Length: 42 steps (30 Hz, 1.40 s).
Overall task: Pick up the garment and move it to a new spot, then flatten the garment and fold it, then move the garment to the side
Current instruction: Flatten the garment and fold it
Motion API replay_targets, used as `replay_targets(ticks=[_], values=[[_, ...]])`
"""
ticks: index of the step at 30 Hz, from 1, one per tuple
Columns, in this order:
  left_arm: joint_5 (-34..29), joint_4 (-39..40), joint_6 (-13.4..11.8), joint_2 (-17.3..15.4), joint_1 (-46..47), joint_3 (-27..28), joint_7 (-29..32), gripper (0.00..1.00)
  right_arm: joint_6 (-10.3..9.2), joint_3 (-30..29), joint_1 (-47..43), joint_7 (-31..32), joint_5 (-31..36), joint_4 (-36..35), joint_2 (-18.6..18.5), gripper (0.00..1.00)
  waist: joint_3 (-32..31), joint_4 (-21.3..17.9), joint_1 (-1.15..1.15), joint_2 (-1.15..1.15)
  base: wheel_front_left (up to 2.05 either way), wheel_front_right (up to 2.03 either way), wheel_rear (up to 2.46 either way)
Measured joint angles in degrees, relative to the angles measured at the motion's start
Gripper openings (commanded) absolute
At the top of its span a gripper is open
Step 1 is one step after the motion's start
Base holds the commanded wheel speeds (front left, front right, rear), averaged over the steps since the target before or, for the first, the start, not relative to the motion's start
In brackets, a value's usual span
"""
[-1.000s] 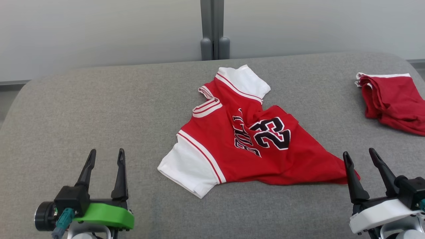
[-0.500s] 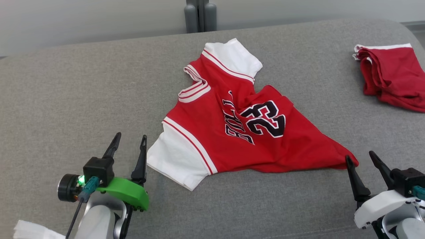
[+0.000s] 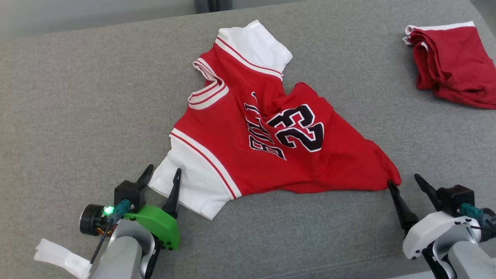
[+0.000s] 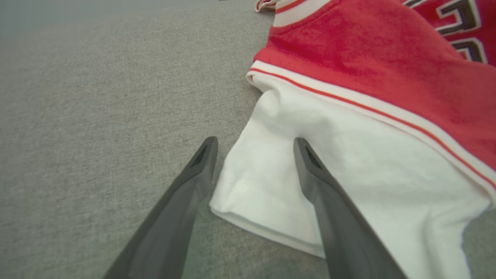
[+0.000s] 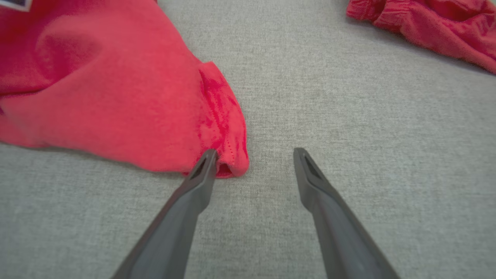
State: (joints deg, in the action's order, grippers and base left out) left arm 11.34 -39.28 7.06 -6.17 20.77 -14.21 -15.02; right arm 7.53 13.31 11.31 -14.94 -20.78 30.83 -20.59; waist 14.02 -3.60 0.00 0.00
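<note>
The garment (image 3: pixel 240 131) is a red jersey with white sleeves and a black 23, lying rumpled on the grey surface. My left gripper (image 3: pixel 162 173) is open at the near white sleeve (image 4: pixel 348 166); its two fingers straddle the sleeve's corner, one on bare cloth surface, one over the white fabric. Open too, my right gripper (image 3: pixel 405 179) stands at the jersey's pointed hem corner (image 5: pixel 224 131), its left fingertip (image 5: pixel 207 159) touching the red fabric's tip while the other finger rests over bare grey.
A second red garment (image 3: pixel 453 64) with white trim lies bunched at the far right. The grey padded surface (image 3: pixel 77 97) extends wide on the left. A white tag (image 3: pixel 62 257) hangs by my left arm at the lower left.
The camera has tilted down, shifting the whole picture. Both grippers have come down to the jersey: the left onto the white sleeve's corner, the right up to the hem tip.
</note>
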Motion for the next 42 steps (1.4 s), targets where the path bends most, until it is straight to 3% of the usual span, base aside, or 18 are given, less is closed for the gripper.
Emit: replay_targets(ticks=[15,16,17,19,20,29,33,37,42], values=[[0.5,-3.9,0.2,0.8,0.1,-0.9,-0.3,1.00,0.01,6.9,0.5,-0.1,-4.0,-0.1,-0.5,1.00,0.3,0.3,0.00,0.00,0.00,0.00,0.00],[0.7,-4.6,0.2,0.9,0.3,-1.1,-0.3,0.99,0.00,7.4,0.8,-0.1,-4.1,0.2,-0.5,0.90,0.3,0.3,0.00,0.00,0.00,0.00,0.00],[1.1,-5.3,0.2,1.0,0.6,-1.4,-0.3,0.75,0.00,7.8,1.2,-0.1,-4.6,0.5,-0.3,0.47,0.3,0.3,0.00,0.00,0.00,0.00,0.00],[1.5,-5.8,0.2,1.2,1.2,-2.0,-0.3,0.14,-0.02,8.8,1.8,-0.1,-5.6,0.9,0.0,0.00,0.2,0.4,0.00,0.00,0.00,0.00,0.00],[1.8,-5.9,0.3,1.3,1.4,-2.3,-0.3,0.00,-0.02,9.3,2.3,-0.1,-5.9,0.9,0.1,0.00,0.1,0.5,0.00,0.00,0.00,0.00,0.00],[9.0,-0.4,0.3,1.6,1.7,-2.6,-0.1,0.00,-0.01,9.3,5.3,-0.1,-6.7,-3.3,-0.2,0.00,-1.1,1.4,0.00,0.00,0.00,0.00,0.00],[10.8,3.4,0.3,0.0,5.4,-4.0,-0.1,0.00,-0.01,8.8,8.7,-0.1,-6.7,-6.4,-1.8,0.00,-1.0,2.1,0.00,0.00,0.00,0.00,0.00],[12.4,5.5,0.3,-3.0,15.3,-6.0,1.8,0.00,-0.01,9.1,18.0,-0.1,-6.8,-6.8,-4.6,0.00,0.5,2.7,0.00,0.00,0.00,0.00,0.00],[15.0,5.6,0.3,-5.5,33.0,-6.3,6.8,0.00,-0.01,11.0,36.7,1.8,-11.1,-2.0,-5.9,0.00,3.9,2.9,0.00,0.00,0.00,0.00,0.00]])
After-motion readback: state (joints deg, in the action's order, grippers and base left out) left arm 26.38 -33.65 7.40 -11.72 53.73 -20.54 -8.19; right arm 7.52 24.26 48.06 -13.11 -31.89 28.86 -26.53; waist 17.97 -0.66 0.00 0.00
